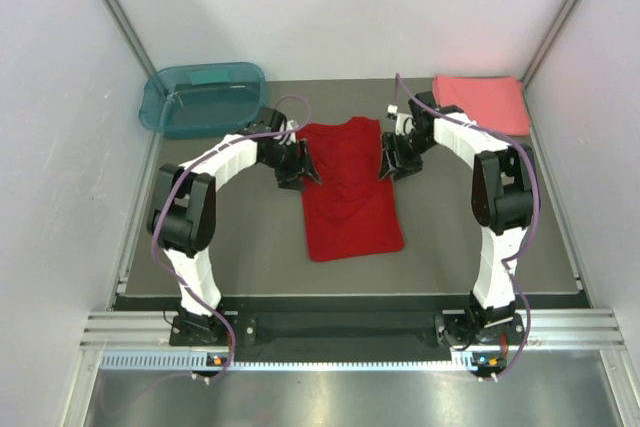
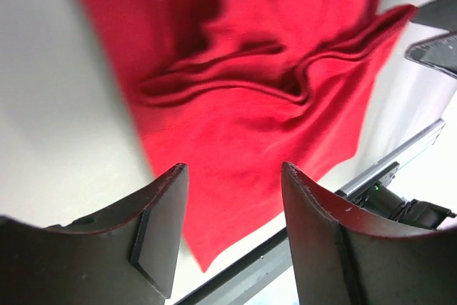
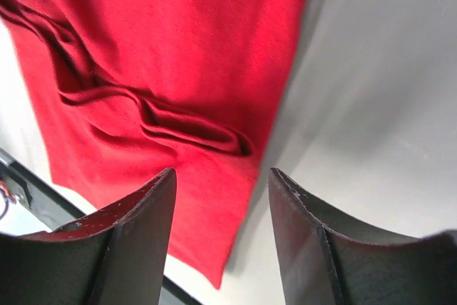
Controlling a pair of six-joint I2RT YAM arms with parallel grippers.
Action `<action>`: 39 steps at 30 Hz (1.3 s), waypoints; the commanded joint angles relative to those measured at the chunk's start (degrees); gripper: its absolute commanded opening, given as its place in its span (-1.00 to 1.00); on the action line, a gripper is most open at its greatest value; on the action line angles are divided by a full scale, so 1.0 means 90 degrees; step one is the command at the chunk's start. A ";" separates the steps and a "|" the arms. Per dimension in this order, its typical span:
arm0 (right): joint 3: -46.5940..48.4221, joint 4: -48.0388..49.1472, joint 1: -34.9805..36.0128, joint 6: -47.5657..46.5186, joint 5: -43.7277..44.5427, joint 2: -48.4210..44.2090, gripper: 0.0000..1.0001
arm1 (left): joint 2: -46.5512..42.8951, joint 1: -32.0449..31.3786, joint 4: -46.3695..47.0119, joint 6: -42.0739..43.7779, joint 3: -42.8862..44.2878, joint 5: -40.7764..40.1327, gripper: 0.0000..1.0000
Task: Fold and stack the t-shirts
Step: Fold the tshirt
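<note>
The deep red t-shirt [image 1: 350,192] lies flat in the middle of the grey surface [image 1: 230,237], a long narrow shape running from 12 o'clock to 6 o'clock in the top view. Ridged creases cross it about midway. The left tool [image 1: 303,171] sits at the shirt's 9 o'clock edge and the right tool [image 1: 392,161] at its 3 o'clock edge, facing each other across the cloth. Both stand with jaws parted and nothing between them – in each wrist view the dark fingers [image 2: 161,226] frame the red fabric below without pinching it. The coral-pink t-shirt [image 1: 482,102] rests as a neat folded rectangle at 1 o'clock, well apart from the red one. A teal tub [image 1: 200,97] sits at 11 o'clock – at the far corner
</note>
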 commanded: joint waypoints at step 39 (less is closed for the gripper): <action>-0.0238 0.0812 -0.0168 0.0304 0.0251 -0.0054 -1.00 | 0.0585 0.0656 0.0524 0.0228 -0.0023 -0.0050 -1.00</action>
